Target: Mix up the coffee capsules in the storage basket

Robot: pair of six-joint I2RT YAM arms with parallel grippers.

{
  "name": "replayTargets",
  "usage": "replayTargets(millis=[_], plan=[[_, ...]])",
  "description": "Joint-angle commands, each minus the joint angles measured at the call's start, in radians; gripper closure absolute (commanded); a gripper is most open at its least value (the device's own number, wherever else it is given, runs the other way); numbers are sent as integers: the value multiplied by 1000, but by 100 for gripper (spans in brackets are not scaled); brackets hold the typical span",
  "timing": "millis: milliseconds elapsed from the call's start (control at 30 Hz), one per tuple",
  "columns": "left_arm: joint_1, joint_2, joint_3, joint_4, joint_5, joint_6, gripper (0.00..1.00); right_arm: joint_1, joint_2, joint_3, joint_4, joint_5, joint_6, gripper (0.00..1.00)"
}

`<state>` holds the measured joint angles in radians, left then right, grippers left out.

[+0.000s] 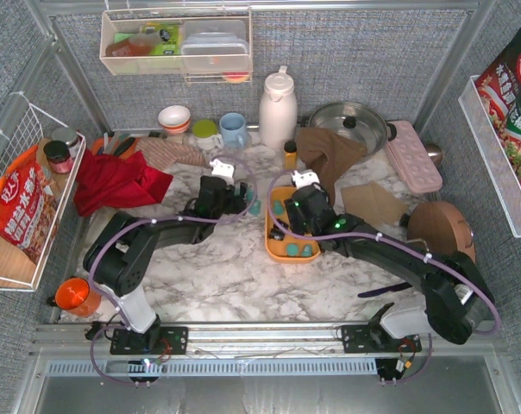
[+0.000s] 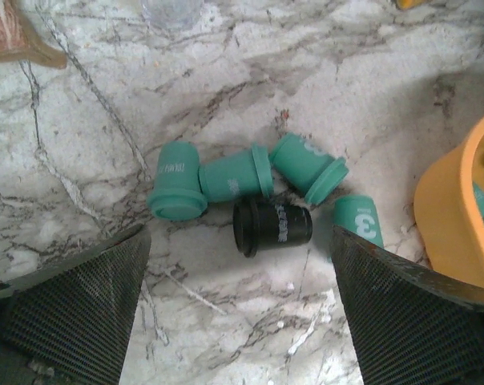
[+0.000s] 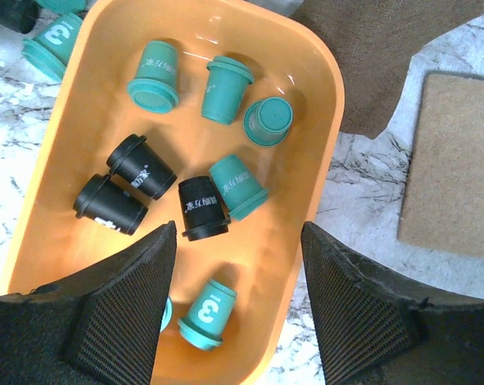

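The orange storage basket (image 1: 293,259) lies mid-table. In the right wrist view the basket (image 3: 322,120) holds several teal coffee capsules (image 3: 228,90) and three black ones (image 3: 142,167). My right gripper (image 3: 238,313) hangs open over the basket's middle. A teal capsule (image 3: 206,314) lies untouched between its fingers. Left of the basket (image 2: 450,224), several capsules lie on the marble: teal ones (image 2: 234,176) and one black (image 2: 272,226). My left gripper (image 2: 242,321) is open just short of them, holding nothing.
An amber bottle (image 1: 290,155), white thermos (image 1: 278,108), brown cloth (image 1: 329,151) and pink tray (image 1: 413,155) stand behind the basket. A cork mat (image 3: 454,152) lies to its right. Red cloth (image 1: 114,181) and mugs (image 1: 233,129) are at the back left.
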<state>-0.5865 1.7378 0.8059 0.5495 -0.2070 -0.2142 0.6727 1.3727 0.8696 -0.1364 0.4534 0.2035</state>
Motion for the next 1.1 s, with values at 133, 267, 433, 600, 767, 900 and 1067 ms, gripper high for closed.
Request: replayTargets(millis=[133,267,433,600,767,900,1067], plan=[[4,42,127,-126,-60,-54,1,0,-86,-6,2,-28,-4,32],[7,92,216,-246,-66,-96,1,0,-109,-12,-4,-24,-11,32],[11,146,290,-344,-3,-115,2,0,-121,-21,-4,-23,-11,32],[11,145,291,-359,-3,-125,11,0,-116,-24,-3,-29,-7,32],[9,147,305,-390,-7,-117,21,0,-110,-21,-1,-36,-6,32],[10,146,303,-405,9,-137,25,0,-107,-21,0,-38,-9,32],[-10,132,301,-440,-24,-149,27,0,-99,-19,3,-45,-12,32]])
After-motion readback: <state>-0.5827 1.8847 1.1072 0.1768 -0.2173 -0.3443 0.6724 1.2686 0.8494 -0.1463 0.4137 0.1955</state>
